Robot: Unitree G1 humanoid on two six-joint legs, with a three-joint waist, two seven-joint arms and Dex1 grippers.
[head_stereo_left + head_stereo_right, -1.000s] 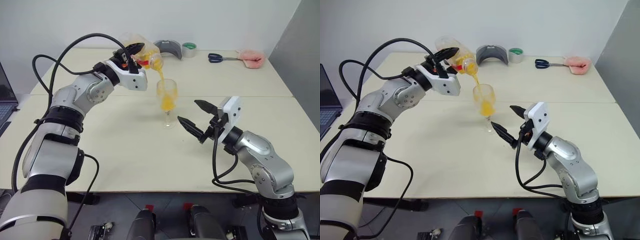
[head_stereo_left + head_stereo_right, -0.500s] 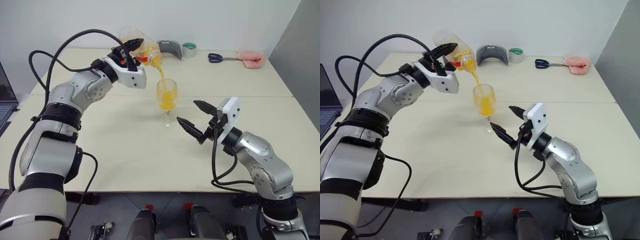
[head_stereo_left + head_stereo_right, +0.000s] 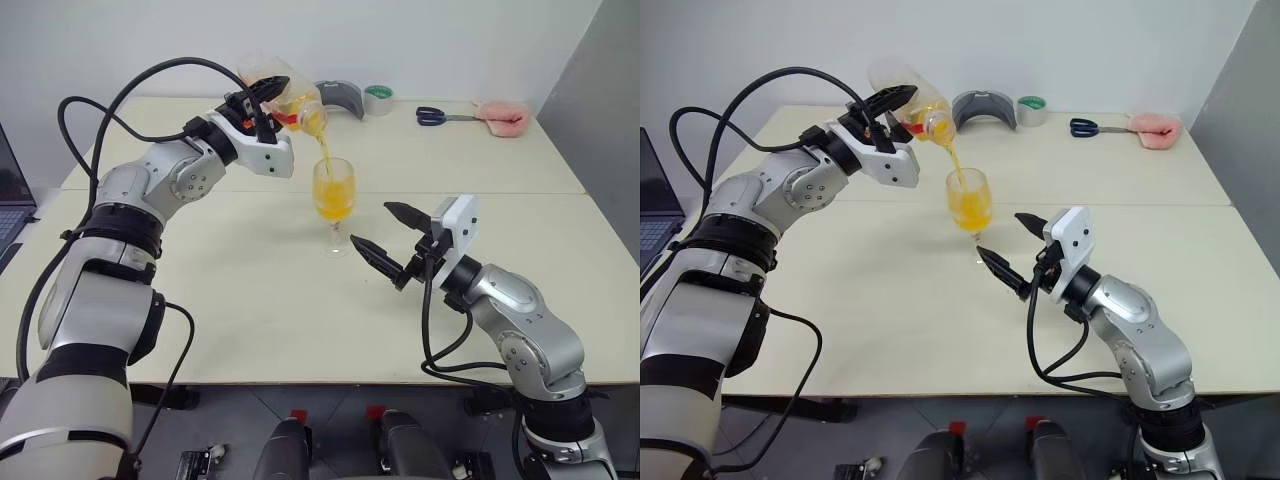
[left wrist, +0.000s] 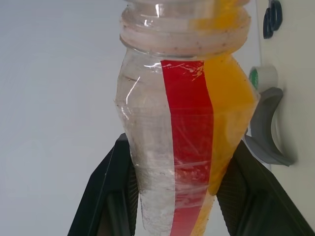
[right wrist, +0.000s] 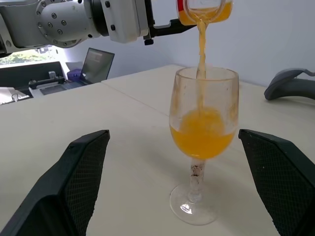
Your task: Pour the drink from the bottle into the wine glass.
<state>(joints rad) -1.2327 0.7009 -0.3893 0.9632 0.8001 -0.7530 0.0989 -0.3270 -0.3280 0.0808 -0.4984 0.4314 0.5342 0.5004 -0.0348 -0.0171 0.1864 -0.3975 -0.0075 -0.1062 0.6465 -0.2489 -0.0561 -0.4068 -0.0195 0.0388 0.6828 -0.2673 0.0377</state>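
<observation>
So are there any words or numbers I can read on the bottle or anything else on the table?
None can be read.
Bottle: its label is a plain red strip, no letters showing.
Wine glass: no writing.
Tape roll, scissors, grey holder, pink cloth: no text visible at this distance.
Laptop: screen too small to read.

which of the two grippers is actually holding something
The left gripper: it is shut on the tilted bottle, pouring orange drink into the wine glass. The right gripper stands open and empty beside the glass.
</observation>
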